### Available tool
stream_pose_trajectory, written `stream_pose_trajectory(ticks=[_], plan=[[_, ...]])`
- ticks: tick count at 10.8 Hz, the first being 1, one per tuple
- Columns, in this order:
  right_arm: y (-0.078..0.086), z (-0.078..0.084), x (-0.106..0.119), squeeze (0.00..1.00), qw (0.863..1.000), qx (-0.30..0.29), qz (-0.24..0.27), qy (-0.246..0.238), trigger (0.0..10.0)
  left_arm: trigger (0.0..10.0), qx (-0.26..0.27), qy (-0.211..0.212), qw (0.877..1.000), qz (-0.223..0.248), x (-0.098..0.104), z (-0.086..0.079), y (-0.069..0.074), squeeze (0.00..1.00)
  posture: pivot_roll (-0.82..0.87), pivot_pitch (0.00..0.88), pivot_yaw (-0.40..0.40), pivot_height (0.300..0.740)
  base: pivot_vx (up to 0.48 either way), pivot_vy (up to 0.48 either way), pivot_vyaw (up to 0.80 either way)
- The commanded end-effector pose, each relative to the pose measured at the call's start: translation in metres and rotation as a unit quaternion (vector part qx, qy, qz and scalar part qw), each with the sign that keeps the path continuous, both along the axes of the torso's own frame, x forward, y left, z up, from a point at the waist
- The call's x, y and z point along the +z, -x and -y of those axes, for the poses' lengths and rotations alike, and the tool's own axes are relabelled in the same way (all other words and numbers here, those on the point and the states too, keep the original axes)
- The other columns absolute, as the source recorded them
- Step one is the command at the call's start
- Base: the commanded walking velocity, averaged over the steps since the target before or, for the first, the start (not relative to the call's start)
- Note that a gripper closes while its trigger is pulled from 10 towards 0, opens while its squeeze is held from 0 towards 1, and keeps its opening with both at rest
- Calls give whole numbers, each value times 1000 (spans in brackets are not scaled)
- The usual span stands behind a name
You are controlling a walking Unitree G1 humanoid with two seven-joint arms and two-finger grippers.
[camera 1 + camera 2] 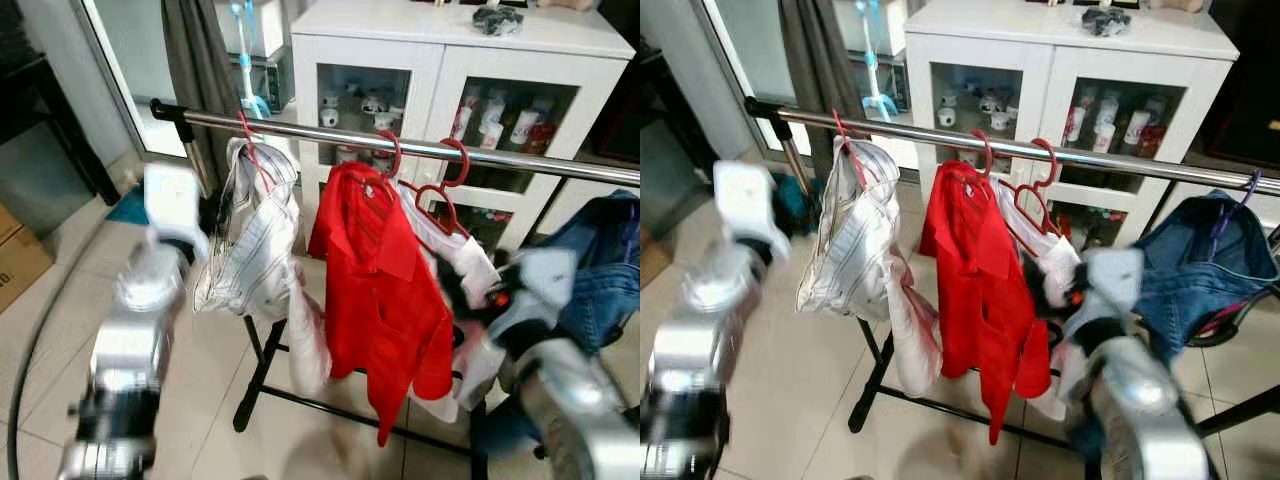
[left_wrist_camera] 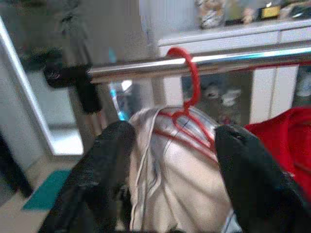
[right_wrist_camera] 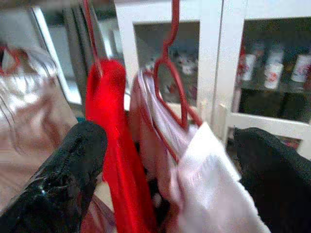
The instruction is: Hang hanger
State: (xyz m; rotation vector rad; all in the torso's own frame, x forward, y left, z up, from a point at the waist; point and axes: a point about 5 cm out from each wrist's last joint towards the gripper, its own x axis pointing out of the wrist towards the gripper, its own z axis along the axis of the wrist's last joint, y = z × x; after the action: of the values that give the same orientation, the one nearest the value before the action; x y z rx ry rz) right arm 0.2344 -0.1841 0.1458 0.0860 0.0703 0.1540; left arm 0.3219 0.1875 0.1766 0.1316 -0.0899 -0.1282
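A chrome rail (image 1: 320, 133) carries three red hangers. The leftmost hanger (image 2: 192, 77) holds a striped pale shirt (image 1: 250, 240). A red shirt (image 1: 385, 290) hangs on the middle one. On the third hanger (image 1: 445, 190) is a white garment (image 1: 465, 255). My left gripper (image 2: 170, 145) is open just below the rail, its fingers (image 2: 104, 160) either side of the striped shirt's shoulder. Raised at the white garment, my right gripper (image 3: 170, 145) is open wide, with that hanger's neck and cloth between the fingers (image 3: 77, 155). Both arms look blurred.
A blue denim garment (image 1: 600, 260) hangs on a purple hanger at the rail's right end. Close behind the rack stands a white glass-door cabinet (image 1: 430, 60). The rack's black legs (image 1: 260, 370) stand on the tiled floor. A cardboard box (image 1: 15, 260) sits far left.
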Motion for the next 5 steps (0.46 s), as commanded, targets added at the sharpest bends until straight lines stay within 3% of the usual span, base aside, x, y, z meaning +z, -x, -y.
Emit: stream_pose_trajectory(ticks=[1, 2, 4, 5], plan=[[-1, 2, 3, 1000, 1000, 8, 4, -13, 10000, 10000, -12, -6, 1000, 2, 1, -2, -3, 1000, -65, 0, 37, 740, 0, 0, 0], [0, 2, 3, 1000, 1000, 22, 1, -15, 10000, 10000, -29, -30, 999, -10, 4, -8, -12, 1000, -68, 0, 47, 740, 0, 0, 0], [-2, 3, 3, 1000, 1000, 26, -17, -4, 10000, 10000, -9, 8, 1000, -5, 14, -23, -23, 1000, -75, 0, 59, 740, 0, 0, 0], [-3, 0, 9, 1000, 999, 40, -3, 11, 10000, 10000, -67, 5, 997, -30, 17, -25, -23, 1000, -83, 0, 68, 740, 0, 0, 0]])
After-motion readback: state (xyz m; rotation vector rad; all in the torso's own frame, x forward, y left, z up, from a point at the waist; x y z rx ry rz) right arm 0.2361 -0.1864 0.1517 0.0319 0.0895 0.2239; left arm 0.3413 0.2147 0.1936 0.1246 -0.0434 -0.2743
